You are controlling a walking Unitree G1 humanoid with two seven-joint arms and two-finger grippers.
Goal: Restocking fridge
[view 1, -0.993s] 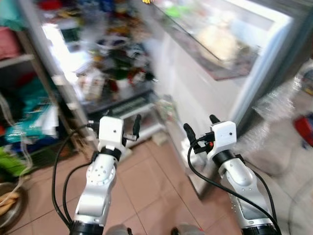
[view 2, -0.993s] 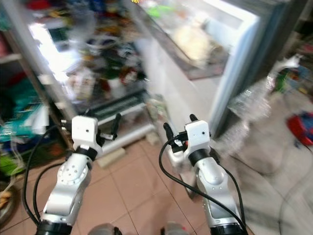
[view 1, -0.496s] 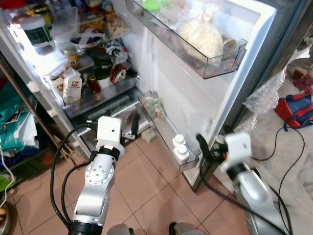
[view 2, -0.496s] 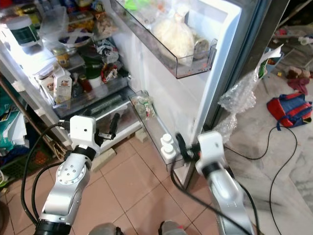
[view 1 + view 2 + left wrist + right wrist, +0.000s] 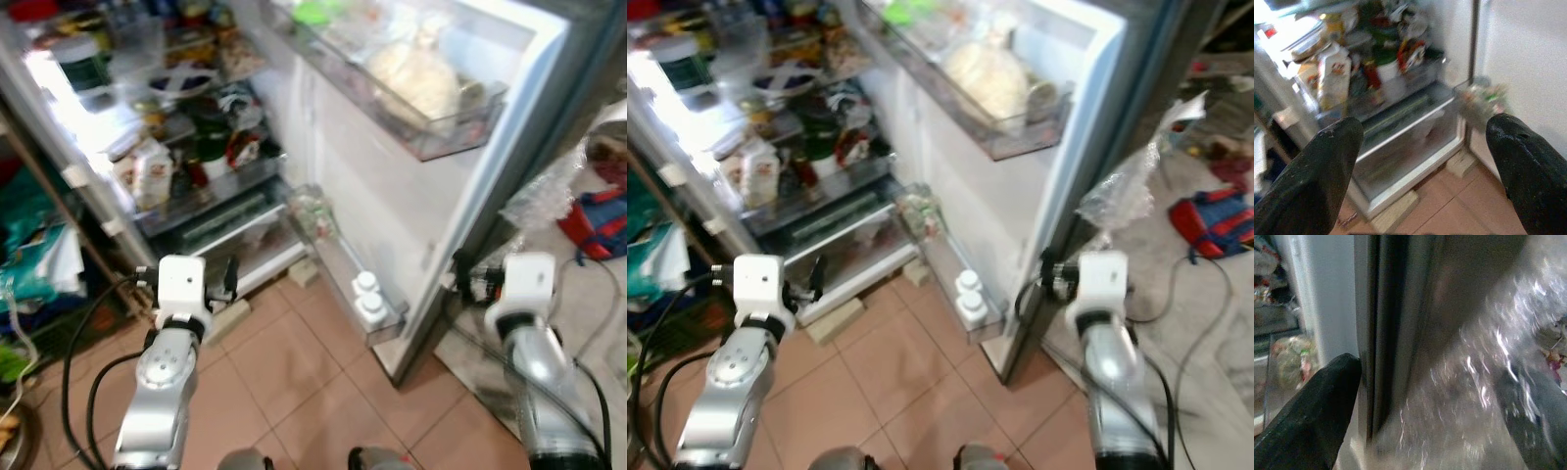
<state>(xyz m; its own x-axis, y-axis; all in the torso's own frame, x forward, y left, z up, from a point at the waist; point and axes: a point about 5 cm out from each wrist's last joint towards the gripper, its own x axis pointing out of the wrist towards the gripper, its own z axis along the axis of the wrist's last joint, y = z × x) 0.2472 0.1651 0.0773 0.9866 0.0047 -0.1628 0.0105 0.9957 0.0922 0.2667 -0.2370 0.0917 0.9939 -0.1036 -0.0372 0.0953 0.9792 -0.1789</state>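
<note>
The fridge stands open in front of the robot, its shelves full of food, and two white bottles sit low in the door. The right gripper is spread wide around the door's dark outer edge. The left gripper is spread too, holding nothing, near the bottom drawer.

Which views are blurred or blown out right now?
Left and right eye views: mild motion blur all over, fridge shelves overexposed at upper left. Left wrist view: soft, fingers fairly sharp but shelves blurred. Right wrist view: worst, heavy smear across the door edge and bubble wrap.
</note>
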